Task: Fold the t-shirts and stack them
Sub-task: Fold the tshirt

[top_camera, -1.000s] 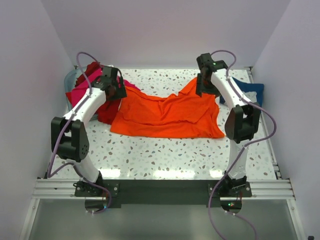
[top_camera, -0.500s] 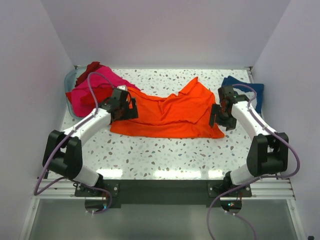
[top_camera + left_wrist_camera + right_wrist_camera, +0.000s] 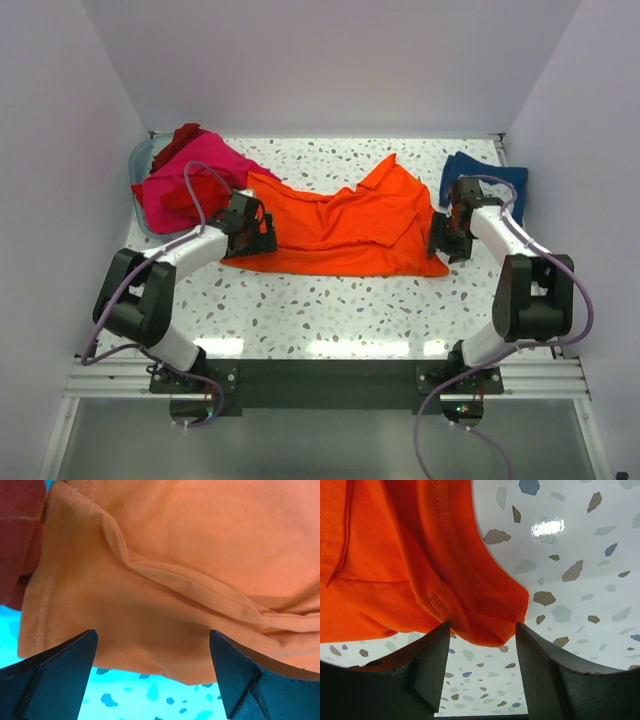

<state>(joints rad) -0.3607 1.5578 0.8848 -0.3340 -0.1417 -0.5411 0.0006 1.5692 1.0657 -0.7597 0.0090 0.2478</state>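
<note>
Lying on the desk (image 3: 330, 300), the orange t-shirt (image 3: 340, 225) has the left jaws open at its left hem and the right jaws open at its right corner.

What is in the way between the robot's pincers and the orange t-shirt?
Nothing that I can see. The left pincer is open right at the orange t-shirt's near left corner, and the right pincer is open at its near right corner.

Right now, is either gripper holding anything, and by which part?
Nothing is held. The left gripper stands open over the near left edge of the orange t-shirt; the right gripper is open astride its near right corner, not pinching.
</note>
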